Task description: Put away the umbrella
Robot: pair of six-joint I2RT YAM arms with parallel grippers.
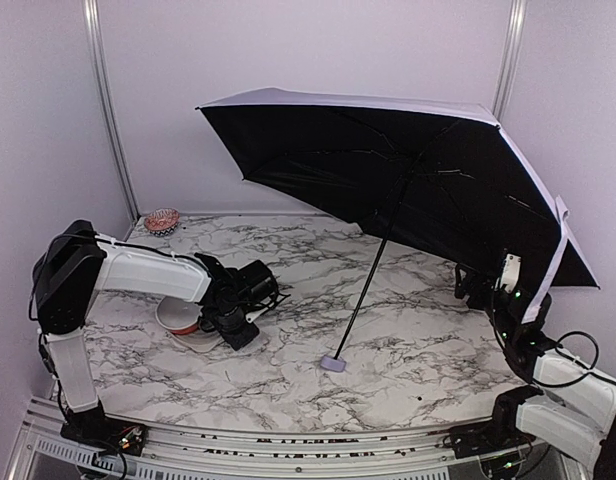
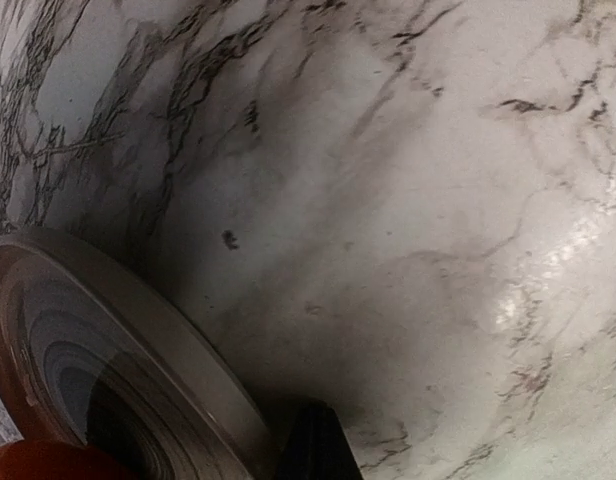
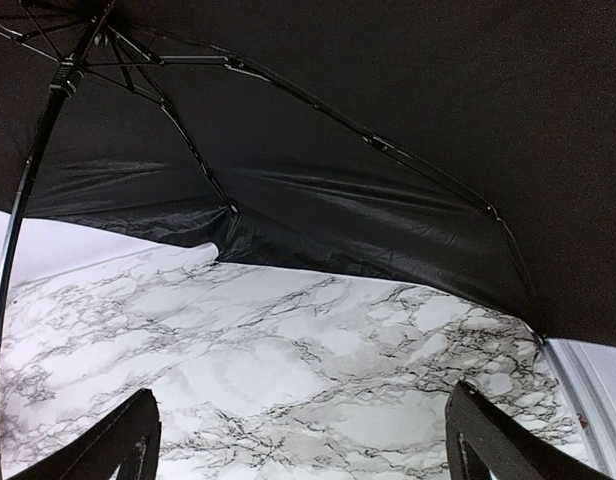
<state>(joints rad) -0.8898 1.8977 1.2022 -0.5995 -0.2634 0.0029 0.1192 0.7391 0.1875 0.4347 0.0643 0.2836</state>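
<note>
Not much progress to report on this one. The umbrella is fully open, canopy spread wide and tilted, standing on the tabletop on its handle, with the shaft leaning up to the right. So nothing's collapsed or stowed yet, basically the whole job is ahead of you.

Your right hand sits under the canopy's low right edge, fingers spread wide apart and holding nothing. Your left hand is well away from the umbrella, down low right beside a bowl. Only one dark fingertip shows in its wrist view, but the hand is closed.

My guess at what's left: grab the shaft or handle, get the canopy folded down, then tuck it away.
</note>
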